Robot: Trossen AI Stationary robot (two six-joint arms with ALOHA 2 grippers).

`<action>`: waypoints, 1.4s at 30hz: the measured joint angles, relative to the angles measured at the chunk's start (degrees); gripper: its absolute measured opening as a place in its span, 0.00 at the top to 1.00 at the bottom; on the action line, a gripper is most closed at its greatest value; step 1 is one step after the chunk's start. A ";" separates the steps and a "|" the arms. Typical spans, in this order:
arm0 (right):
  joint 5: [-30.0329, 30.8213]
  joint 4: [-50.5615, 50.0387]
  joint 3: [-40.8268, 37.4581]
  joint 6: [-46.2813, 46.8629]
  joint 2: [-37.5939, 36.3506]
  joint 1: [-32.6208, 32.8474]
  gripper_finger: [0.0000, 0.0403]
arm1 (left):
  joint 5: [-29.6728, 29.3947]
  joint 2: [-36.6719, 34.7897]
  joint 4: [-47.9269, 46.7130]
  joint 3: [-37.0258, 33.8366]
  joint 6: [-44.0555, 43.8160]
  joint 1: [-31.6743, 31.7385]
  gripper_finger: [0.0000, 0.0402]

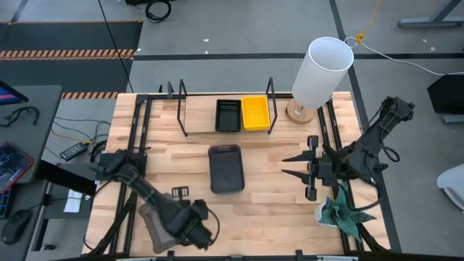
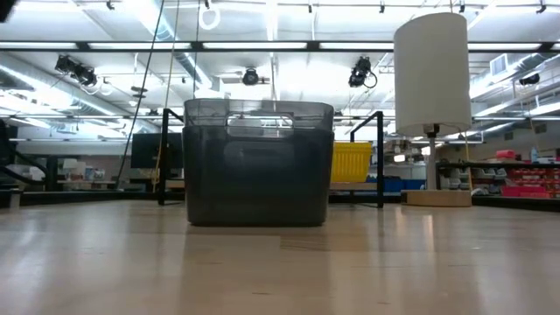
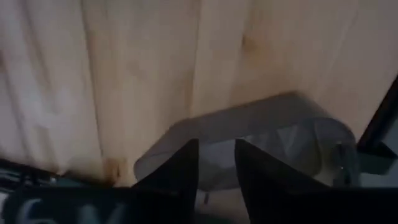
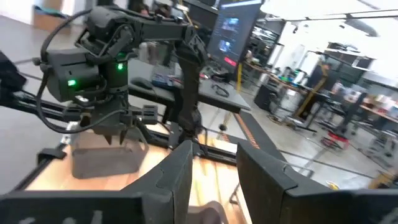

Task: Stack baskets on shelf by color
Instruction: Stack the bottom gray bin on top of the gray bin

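On the shelf point(image 1: 196, 119) at the table's far side, a black basket point(image 1: 228, 115) and a yellow basket point(image 1: 255, 112) stand side by side on its board. One gray basket point(image 1: 225, 168) sits upright at mid-table and stands large in the low view point(image 2: 258, 162). A second gray basket point(image 1: 154, 226) lies near the near-left corner. My left gripper point(image 3: 216, 162) points down at this basket point(image 3: 249, 134) with its fingers apart. In the right wrist view the fingertips point(image 4: 118, 134) sit just at its top point(image 4: 102, 158). My right gripper point(image 1: 293, 165) waits open, right of the middle basket. My left gripper comes at the near-left gray basket from above, its tips at the basket's upper edge point(image 3: 186, 127). I cannot tell whether the fingers touch it. The basket rests on the table.
A white lamp point(image 1: 322, 69) on a wooden base stands at the far right, beside the shelf's right end loop point(image 1: 272, 105). A green plant point(image 1: 341, 210) sits at the near right. Bare tabletop point(image 1: 275, 203) lies between the middle basket and the near edge.
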 joint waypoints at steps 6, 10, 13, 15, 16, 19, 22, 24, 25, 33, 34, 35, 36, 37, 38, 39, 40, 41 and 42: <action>-6.75 0.23 0.00 1.18 0.01 -3.60 0.68 | -4.58 -2.33 0.30 -0.23 -1.82 -1.88 0.86; -8.41 0.33 0.00 1.31 0.50 -4.40 0.68 | -5.51 -6.49 0.32 -6.69 -4.58 -2.45 0.97; -8.39 0.62 0.00 1.15 0.72 -4.42 0.68 | -4.11 -12.25 1.31 -15.78 -9.02 -3.39 0.98; -8.42 0.49 0.00 1.00 0.86 -4.43 0.68 | -2.38 -16.75 3.41 -21.78 -12.14 -3.46 0.96; -8.43 0.50 0.00 0.92 0.87 -4.46 0.68 | -1.71 -18.94 4.75 -24.53 -14.02 -3.52 0.96; -8.41 0.59 0.00 0.92 0.85 -4.80 0.68 | -1.28 -25.75 8.38 -32.13 -19.94 -3.94 0.95; -8.38 0.52 0.00 1.07 0.85 -4.82 0.68 | -1.14 -31.59 12.34 -38.05 -24.13 -3.94 0.93; -8.41 0.50 0.00 1.14 0.91 -4.82 0.68 | -0.90 -34.85 16.02 -41.30 -26.22 -3.94 0.90; -8.41 0.44 0.00 1.38 0.92 -4.82 0.68 | -0.90 -36.39 17.94 -42.72 -26.88 -3.94 0.87; -8.41 -0.57 0.00 3.25 0.92 -4.82 0.68 | 1.09 -40.06 24.13 -51.45 -27.93 -4.26 0.58; -8.41 -0.57 0.00 3.26 0.92 -4.82 0.68 | 1.57 -40.05 24.45 -52.52 -27.92 -4.39 0.55; -8.41 -0.57 0.00 3.41 0.92 -4.82 0.68 | 2.00 -40.06 24.86 -53.53 -27.81 -4.39 0.53; -8.41 -0.58 0.00 3.62 0.92 -4.82 0.68 | 2.44 -40.06 25.04 -54.55 -27.58 -4.40 0.50; -8.41 -0.60 0.00 3.80 0.92 -4.82 0.68 | 2.88 -40.04 25.00 -55.62 -27.54 -4.40 0.48; -8.41 -0.64 0.00 4.05 0.94 -4.82 0.68 | 3.28 -40.04 25.10 -56.62 -27.56 -4.36 0.47; -8.41 -0.71 0.00 4.13 0.94 -4.82 0.68 | 3.66 -40.04 25.67 -57.65 -27.60 -4.36 0.46; -8.41 -0.75 0.00 4.15 0.94 -4.82 0.68 | 3.95 -40.04 26.65 -58.64 -27.65 -4.36 0.45; -8.41 -0.77 0.00 4.15 0.92 -4.82 0.68 | 4.31 -40.04 27.83 -59.64 -27.65 -4.36 0.45; -8.41 -0.78 0.00 4.20 0.93 -4.82 0.68 | 4.99 -40.04 29.24 -60.65 -27.65 -4.36 0.45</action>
